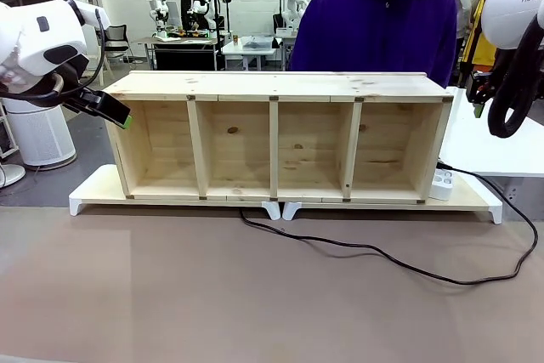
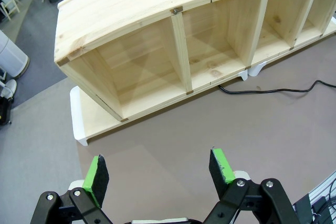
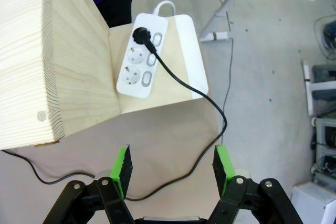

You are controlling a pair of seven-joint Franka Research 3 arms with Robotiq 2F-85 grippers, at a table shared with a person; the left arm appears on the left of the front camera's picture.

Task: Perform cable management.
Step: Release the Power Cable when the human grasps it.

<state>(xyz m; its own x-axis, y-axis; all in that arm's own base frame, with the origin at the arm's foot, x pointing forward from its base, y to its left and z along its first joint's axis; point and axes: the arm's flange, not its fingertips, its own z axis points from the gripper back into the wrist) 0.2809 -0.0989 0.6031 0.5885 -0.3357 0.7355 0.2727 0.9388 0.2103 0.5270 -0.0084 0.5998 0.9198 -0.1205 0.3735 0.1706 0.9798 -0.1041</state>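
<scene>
Cable (image 1: 374,250) loose across table front, plugged into power strip (image 3: 142,56) by shelf (image 1: 276,138) end. Both grippers, L (image 2: 160,170) & R (image 3: 172,170), wide open, empty, raised clear, prob. pre-grasp.

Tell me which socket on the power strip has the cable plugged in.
The end socket nearest the strip's own white cord; the black cable plugs in there, the other two sit empty.

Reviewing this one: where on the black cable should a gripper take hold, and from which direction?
Probably the slack run of the cable lying flat on the table in front of the wooden shelf, taken from straight above with the fingers across the cord. It lies free there. Near the power strip it is plugged in and crowded by the shelf's end wall. The open right gripper hangs above that end.
</scene>
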